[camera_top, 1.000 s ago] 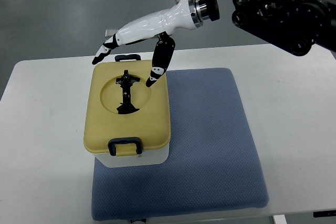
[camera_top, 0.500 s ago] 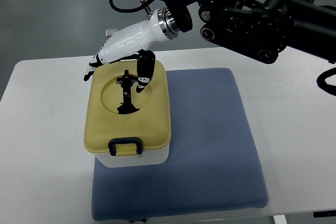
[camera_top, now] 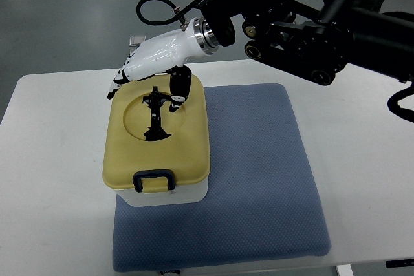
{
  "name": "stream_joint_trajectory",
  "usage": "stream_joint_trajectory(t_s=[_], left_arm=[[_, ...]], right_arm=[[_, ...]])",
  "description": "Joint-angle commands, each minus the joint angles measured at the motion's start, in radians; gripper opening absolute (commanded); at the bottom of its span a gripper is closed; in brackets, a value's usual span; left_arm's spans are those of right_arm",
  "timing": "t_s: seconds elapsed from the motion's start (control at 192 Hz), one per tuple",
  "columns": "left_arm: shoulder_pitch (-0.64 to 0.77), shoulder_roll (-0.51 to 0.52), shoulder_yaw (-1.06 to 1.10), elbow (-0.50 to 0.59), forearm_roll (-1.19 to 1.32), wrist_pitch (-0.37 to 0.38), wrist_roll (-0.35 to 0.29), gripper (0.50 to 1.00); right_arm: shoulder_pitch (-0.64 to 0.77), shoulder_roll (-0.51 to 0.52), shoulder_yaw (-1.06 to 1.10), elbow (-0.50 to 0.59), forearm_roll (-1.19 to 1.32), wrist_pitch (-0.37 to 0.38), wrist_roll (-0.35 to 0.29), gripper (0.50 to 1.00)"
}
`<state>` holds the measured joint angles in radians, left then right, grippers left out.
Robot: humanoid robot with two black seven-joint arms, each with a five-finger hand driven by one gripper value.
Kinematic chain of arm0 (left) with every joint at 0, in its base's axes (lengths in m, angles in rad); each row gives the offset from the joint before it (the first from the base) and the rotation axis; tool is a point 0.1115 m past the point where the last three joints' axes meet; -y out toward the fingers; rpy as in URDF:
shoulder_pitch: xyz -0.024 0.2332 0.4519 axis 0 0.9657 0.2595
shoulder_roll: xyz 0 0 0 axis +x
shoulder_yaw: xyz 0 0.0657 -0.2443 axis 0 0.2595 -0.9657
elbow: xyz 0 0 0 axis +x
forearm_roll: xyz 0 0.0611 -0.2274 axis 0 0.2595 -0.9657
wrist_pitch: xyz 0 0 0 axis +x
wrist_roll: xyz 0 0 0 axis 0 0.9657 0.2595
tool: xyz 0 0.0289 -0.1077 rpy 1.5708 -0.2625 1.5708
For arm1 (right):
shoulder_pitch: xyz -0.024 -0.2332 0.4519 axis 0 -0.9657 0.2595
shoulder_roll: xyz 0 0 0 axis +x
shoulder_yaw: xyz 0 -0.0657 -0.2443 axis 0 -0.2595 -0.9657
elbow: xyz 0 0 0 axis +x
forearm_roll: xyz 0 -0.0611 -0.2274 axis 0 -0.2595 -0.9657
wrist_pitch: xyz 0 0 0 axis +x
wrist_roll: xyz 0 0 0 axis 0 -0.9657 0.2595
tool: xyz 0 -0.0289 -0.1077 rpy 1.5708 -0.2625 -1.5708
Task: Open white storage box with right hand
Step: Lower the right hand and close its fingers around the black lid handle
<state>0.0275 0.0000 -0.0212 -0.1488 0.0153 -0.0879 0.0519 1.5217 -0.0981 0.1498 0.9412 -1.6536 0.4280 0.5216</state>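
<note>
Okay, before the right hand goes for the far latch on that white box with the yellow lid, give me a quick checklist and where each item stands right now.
1. White storage box with yellow lid sits square on the blue padded mat: ok.
2. Lid closed: ok.
3. Near black front latch down: ok.
4. Right hand over the lid's far edge: ok.
5. Far latch located: cannot tell, the hand hides it.
6. Fingers actually touching the lid: cannot tell from this steep view.
</note>
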Motion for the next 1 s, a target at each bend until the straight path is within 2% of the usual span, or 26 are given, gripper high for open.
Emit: stream_joint_trajectory(t_s=[0.0,0.078,0.13,0.188,0.25,0.714,0.771,0.833,0.88,0.995], left_arm=[[0.000,0.000,0.001,0.000,0.000,-0.001,0.000,1.000],[0.000,0.000,0.000,0.000,0.000,0.000,0.000,1.000],[0.000,0.000,0.000,0.000,0.000,-0.001,0.000,1.000],[0.000,0.000,0.000,0.000,0.000,0.000,0.000,1.000],[0.000,0.000,0.001,0.000,0.000,-0.001,0.000,1.000],[0.000,0.000,0.001,0.000,0.000,0.000,0.000,1.000],[0.000,0.000,0.000,0.000,0.000,0.000,0.000,1.000],[0.000,0.000,0.000,0.000,0.000,0.000,0.000,1.000],[0.000,0.000,0.000,0.000,0.000,0.000,0.000,1.000],[0.000,0.000,0.000,0.000,0.000,-0.001,0.000,1.000]], right_arm=[[0.000,0.000,-0.003,0.001,-0.006,-0.002,0.000,0.907],[0.000,0.001,-0.013,0.001,-0.006,-0.002,0.000,0.899],[0.000,0.001,-0.015,0.001,-0.006,-0.005,0.001,0.870],[0.000,0.001,-0.015,0.001,-0.008,-0.006,0.002,0.862],[0.000,0.005,-0.016,0.001,-0.008,-0.006,0.003,0.823],[-0.015,0.023,-0.019,0.001,-0.022,-0.006,0.009,0.721],[-0.017,0.024,-0.032,0.001,-0.031,-0.015,0.011,0.686],[-0.020,0.024,-0.036,0.001,-0.031,-0.029,0.014,0.682],[-0.025,0.024,-0.036,0.001,-0.032,-0.043,0.015,0.654],[-0.026,0.024,-0.036,0.001,-0.032,-0.055,0.017,0.627]])
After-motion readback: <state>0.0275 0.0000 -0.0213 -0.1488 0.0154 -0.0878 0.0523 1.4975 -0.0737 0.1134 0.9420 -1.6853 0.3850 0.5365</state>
